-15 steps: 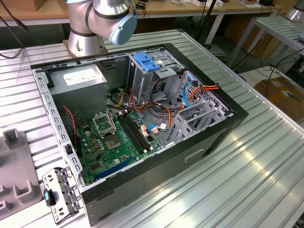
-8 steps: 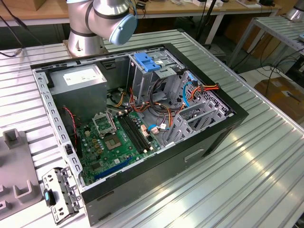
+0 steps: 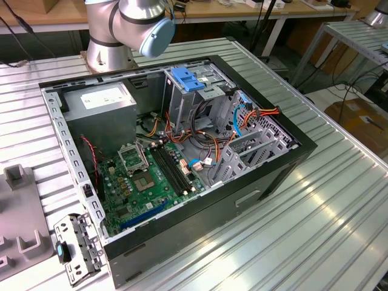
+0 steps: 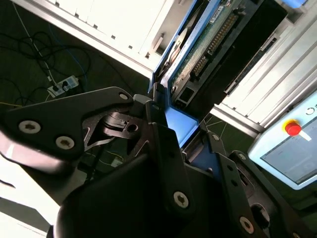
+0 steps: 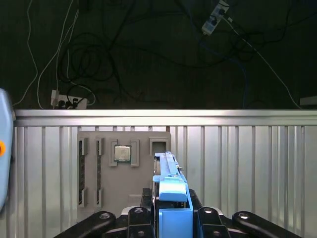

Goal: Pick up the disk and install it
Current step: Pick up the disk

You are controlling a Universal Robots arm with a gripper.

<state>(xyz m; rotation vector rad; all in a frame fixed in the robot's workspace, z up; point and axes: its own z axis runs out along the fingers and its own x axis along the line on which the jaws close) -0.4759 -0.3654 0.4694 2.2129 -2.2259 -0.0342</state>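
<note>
Gripper [image 5: 172, 201] clamped on the disk [image 5: 167, 168], narrow grip, one black finger [image 5: 148, 198] pressed to each flat side of the blue rail. Disk stands on edge between them and reaches out past the fingertips.

Second wrist view: same hold seen from the side. Gripper [image 4: 179, 126] has its linkages drawn in around the blue rail end. Disk [image 4: 213, 39] runs away from the fingers with its green circuit board side facing the camera. Off to one side of the tool, well apart from it, a pale control box [image 4: 290, 153] with a red button [image 4: 293, 128].

First wrist view: beyond the fingertips lies the ribbed metal table [image 5: 247, 163]. A grey tray [image 5: 99, 168] sits flat on it, with a processor chip [image 5: 122, 153] in one pocket. The disk's far end lines up with the tray's edge; no contact visible between them. Past the table edge, dark floor with loose cables [image 5: 84, 64] and a power strip [image 5: 69, 102].

Exterior view: open computer case [image 3: 267, 182] lying on the table, green board [image 3: 151, 176] inside. Metal drive cage [image 3: 182, 103] with a blue latch [image 3: 188, 79] on top. Arm base [image 3: 115, 36] stands behind the case.
</note>
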